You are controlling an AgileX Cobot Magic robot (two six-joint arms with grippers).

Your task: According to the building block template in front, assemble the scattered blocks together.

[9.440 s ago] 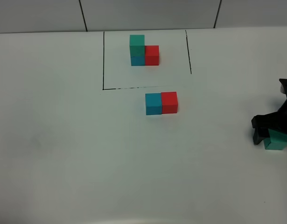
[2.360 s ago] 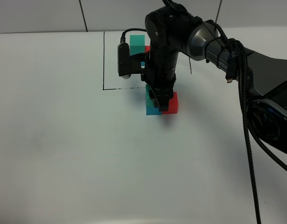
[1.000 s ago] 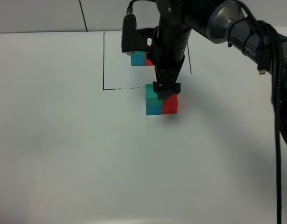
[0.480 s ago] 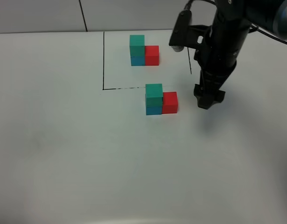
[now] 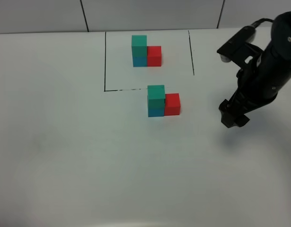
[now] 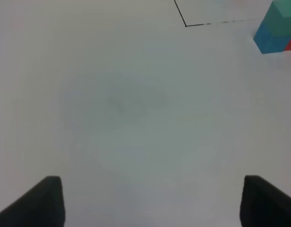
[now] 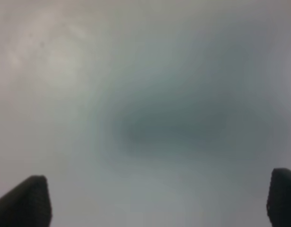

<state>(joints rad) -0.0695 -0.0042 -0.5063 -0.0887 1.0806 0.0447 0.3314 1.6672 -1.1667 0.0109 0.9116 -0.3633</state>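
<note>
White table [image 5: 65,156] holds two three-cube clusters: the template [image 5: 146,50] inside the black outline [image 5: 105,61], and the assembled blocks [image 5: 163,100] just outside its near edge. Right gripper [image 5: 233,116] hangs beside the blocks, empty, fingers apart. Left gripper [image 6: 150,201] spread, empty.
</note>
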